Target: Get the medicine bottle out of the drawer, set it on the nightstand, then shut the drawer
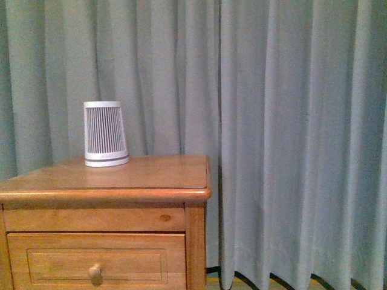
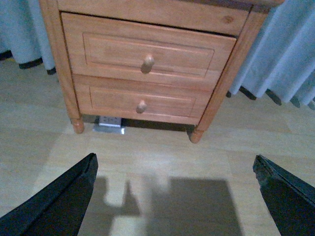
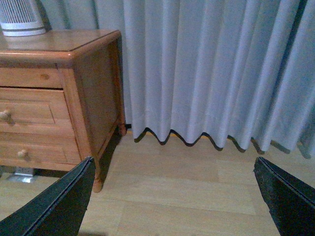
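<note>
I read the left gripper [image 2: 174, 196] and the right gripper [image 3: 172, 196] as spread wide and empty, both over the floor [image 3: 187, 177] near the desk [image 1: 151, 175]. The drawer [image 2: 113, 49] shows only its front, so the medicine bottle is hidden from me. A ribbed white device [image 1: 105, 134] stands upright on the desk top.

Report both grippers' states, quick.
Left gripper: open, holding nothing.
Right gripper: open, holding nothing.
</note>
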{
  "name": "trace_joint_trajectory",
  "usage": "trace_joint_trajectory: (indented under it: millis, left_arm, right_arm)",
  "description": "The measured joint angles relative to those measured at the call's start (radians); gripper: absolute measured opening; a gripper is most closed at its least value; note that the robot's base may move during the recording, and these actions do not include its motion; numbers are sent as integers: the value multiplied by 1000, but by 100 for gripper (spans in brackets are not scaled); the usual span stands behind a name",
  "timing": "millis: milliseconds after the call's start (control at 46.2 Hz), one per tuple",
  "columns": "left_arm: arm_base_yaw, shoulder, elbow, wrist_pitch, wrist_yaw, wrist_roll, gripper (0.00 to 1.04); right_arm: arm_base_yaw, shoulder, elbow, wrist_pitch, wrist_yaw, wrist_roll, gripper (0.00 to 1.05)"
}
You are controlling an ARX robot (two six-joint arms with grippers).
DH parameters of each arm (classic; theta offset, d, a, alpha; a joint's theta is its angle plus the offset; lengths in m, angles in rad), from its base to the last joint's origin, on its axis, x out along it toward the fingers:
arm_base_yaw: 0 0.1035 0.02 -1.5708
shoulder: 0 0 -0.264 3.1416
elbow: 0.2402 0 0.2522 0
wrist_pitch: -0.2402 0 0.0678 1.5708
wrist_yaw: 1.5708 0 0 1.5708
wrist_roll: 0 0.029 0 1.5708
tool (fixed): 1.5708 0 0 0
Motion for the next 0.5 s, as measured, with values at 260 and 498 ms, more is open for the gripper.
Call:
trace_joint_trajectory:
  millis: [260,498]
  left_arm:
    - [-42,618,119,582,-89,20,98]
    - [-139,1124,299,886,-183,45,98]
  right_arm:
    - [0,0,0,0,0,0,98]
    - [0,0,0,0,0,0,98]
